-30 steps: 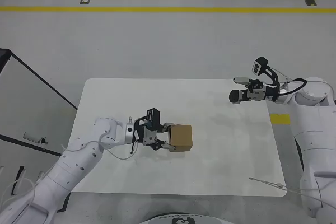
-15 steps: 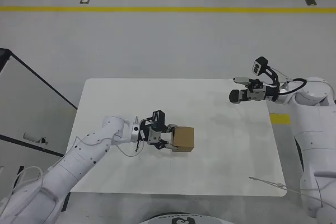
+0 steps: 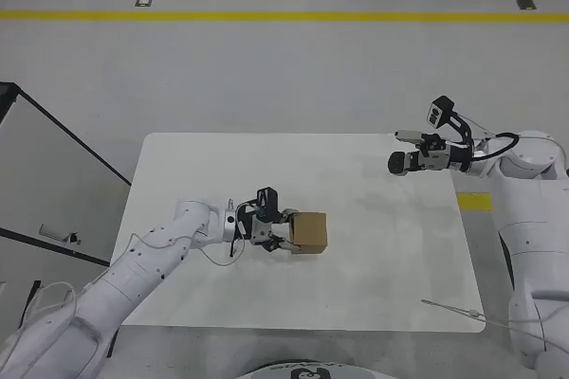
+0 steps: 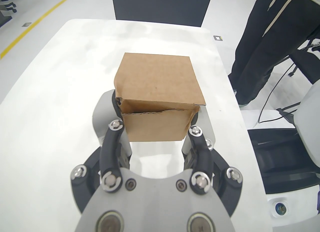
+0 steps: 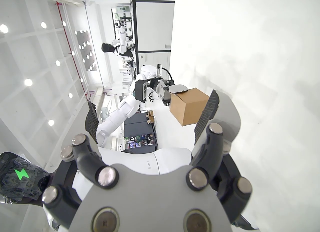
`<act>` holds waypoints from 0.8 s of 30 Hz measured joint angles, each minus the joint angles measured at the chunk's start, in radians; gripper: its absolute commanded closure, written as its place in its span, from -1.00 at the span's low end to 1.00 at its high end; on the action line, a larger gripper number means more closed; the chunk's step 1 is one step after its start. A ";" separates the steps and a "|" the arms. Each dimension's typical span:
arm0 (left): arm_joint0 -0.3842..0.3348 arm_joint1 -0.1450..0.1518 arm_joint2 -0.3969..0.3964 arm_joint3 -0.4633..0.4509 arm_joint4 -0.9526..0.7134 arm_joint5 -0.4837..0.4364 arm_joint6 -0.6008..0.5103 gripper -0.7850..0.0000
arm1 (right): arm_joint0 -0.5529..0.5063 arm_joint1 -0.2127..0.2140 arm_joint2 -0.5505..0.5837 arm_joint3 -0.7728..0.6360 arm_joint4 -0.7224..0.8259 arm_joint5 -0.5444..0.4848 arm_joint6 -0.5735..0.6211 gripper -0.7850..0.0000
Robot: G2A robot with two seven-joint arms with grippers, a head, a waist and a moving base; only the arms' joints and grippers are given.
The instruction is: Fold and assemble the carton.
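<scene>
The left gripper (image 3: pixel 287 232) lies low over the white table (image 3: pixel 379 284), a little left of its middle. Its two fingers (image 4: pixel 102 110) are set against opposite sides of the carton (image 3: pixel 310 232) and closed on its near end. The carton, a small brown box, is at about the middle of the table with its top flap folded flat (on the end facing the gripper a lower flap stands up, with a thin dark gap between it and the top flap's edge). Whether its base touches the surface is hard to tell. Well apart to the right, the right gripper (image 3: pixel 394 163) is held over the table's far right part, its fingers (image 5: pixel 207 112) spread wide with nothing between them.
</scene>
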 measured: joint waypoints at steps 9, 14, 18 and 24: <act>-0.064 -0.059 0.082 0.156 0.083 -0.027 0.184 1.00 | 0.000 0.000 0.000 0.000 0.000 0.000 0.000 -1.00; -0.086 -0.084 0.117 0.239 0.147 -0.010 0.274 1.00 | 0.000 0.000 0.000 0.000 0.000 0.000 0.000 -1.00; -0.101 -0.103 0.141 0.290 0.187 0.006 0.325 1.00 | 0.000 0.000 0.000 0.000 0.000 0.000 0.000 -1.00; -0.116 -0.128 0.173 0.359 0.224 0.002 0.399 1.00 | 0.000 0.000 0.000 0.000 0.000 0.000 0.000 -1.00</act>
